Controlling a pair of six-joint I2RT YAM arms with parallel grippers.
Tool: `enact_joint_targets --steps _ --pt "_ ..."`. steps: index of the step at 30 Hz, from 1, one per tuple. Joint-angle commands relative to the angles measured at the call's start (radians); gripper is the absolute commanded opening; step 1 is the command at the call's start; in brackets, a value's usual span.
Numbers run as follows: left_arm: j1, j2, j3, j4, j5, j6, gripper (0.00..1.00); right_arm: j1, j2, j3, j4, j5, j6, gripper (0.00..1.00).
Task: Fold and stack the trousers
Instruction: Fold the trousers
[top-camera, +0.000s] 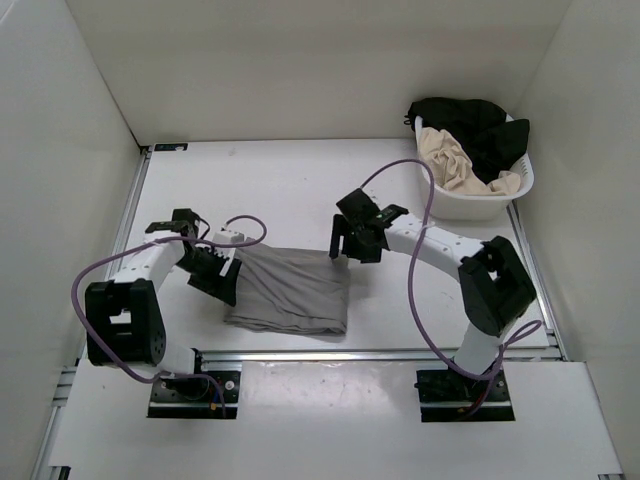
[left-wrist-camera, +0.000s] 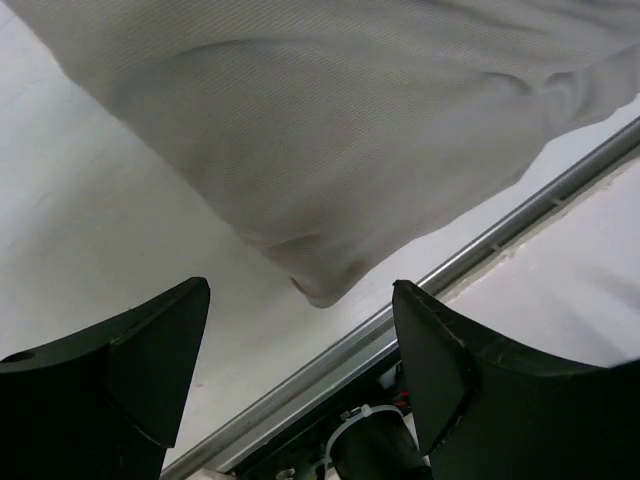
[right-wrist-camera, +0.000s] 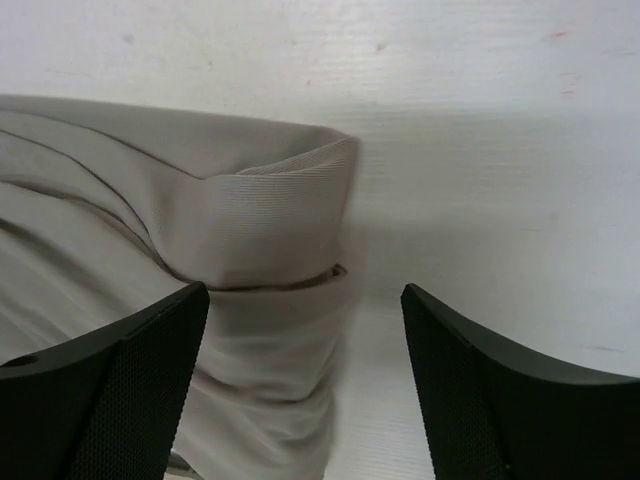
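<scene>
I see the left gripper (left-wrist-camera: 300, 295) and right gripper (right-wrist-camera: 305, 295) both wide open, holding nothing. The folded trousers (top-camera: 290, 290) lie lower middle between them, near edge by the metal rail (top-camera: 380, 352), slightly longer left to right. Bare table (top-camera: 270, 190) above; laundry basket (top-camera: 480, 210) upper right.
</scene>
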Motion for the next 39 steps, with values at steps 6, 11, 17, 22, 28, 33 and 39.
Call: enact_joint_targets --steps 6,11,17,22,28,33,39 --pt "-0.021 0.045 -0.027 0.157 -0.067 -0.001 0.78 -0.005 0.066 -0.074 0.190 -0.193 0.021 0.64" --pt "-0.088 0.085 -0.078 0.177 -0.038 0.031 0.56 -0.023 0.088 -0.083 0.223 -0.163 0.031 0.28" --pt "-0.119 0.094 -0.113 0.200 -0.027 0.054 0.14 -0.074 0.138 -0.030 0.233 -0.091 0.063 0.04" --pt "-0.119 0.094 -0.103 0.209 -0.046 0.054 0.14 -0.131 0.138 -0.028 0.206 0.018 0.141 0.00" --pt "-0.119 0.114 -0.061 0.209 -0.070 0.054 0.14 -0.165 0.183 0.064 0.183 0.092 0.192 0.00" --pt "-0.119 0.149 -0.020 0.209 -0.035 0.045 0.41 -0.165 0.283 0.206 0.126 0.063 0.147 0.20" --pt "-0.110 0.140 0.098 0.145 0.003 0.025 0.69 -0.154 0.200 0.197 0.074 0.110 0.032 0.59"
